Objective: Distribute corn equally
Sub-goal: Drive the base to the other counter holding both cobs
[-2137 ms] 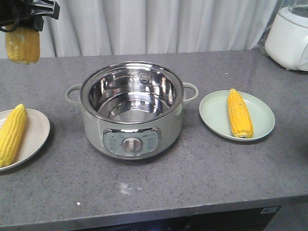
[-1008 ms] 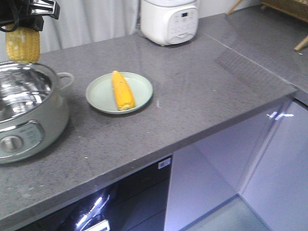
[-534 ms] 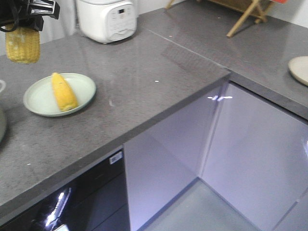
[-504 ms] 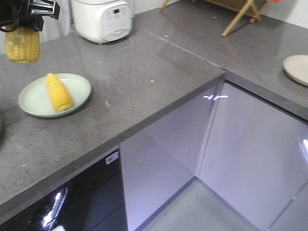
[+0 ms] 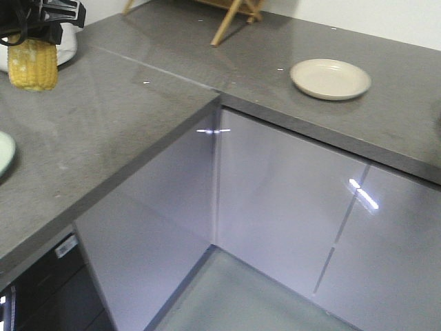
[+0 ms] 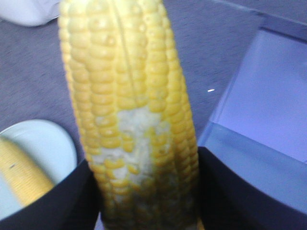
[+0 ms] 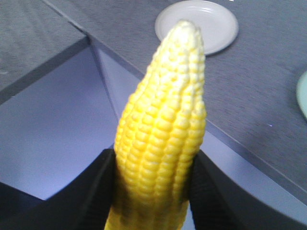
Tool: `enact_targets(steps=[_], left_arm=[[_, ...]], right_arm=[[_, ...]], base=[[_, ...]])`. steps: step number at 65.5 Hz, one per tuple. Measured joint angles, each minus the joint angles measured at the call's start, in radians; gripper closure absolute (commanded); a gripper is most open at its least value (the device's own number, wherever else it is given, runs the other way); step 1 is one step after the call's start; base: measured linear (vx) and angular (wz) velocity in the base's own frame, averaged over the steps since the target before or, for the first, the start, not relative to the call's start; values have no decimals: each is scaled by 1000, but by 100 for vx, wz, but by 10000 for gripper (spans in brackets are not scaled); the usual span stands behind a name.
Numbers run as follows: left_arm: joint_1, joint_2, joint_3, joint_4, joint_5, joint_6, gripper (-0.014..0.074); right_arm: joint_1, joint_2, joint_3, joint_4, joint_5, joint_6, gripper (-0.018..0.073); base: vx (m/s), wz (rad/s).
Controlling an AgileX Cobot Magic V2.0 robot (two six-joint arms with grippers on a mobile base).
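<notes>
Two cobs of corn are aloft, one in each gripper. The left gripper [image 6: 144, 201] is closed on the left-hand cob [image 6: 127, 96], its black fingers [image 6: 53, 201] pressing opposite flanks of the lower part. A patch of pale, worn kernels shows just above the grip. The right gripper [image 7: 151, 191] likewise clamps the right-hand cob [image 7: 163, 124] at its thick end, with the tapered tip free and pointing away.

Handling, as a judgement: each cob looks rigid and fairly heavy for its size. It should not bend, though the kernels may give a little. The round, tapering body may slide toward the tip or roll once released, so the thick middle or butt end is the surest hold, and the cob is best laid on its side.

Below the left gripper, a pale green plate [image 6: 48, 148] already carries a third cob [image 6: 19, 175]. Beyond the right-hand cob's tip, across the corner of the grey countertop [image 5: 124, 117], a cream plate [image 7: 196, 21] holds nothing and seems a likely place for one cob. Lilac cabinet doors [image 5: 275, 186] close the angle beneath.
</notes>
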Motion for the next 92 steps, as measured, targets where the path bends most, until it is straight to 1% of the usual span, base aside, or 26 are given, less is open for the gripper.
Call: enact_targets(steps=[37,92], left_arm=[[0,0,0,0,0,0,485],[0,0,0,0,0,0,485]], right_arm=[[0,0,0,0,0,0,387],[0,0,0,0,0,0,387]], base=[[5,-42],[7,-22]])
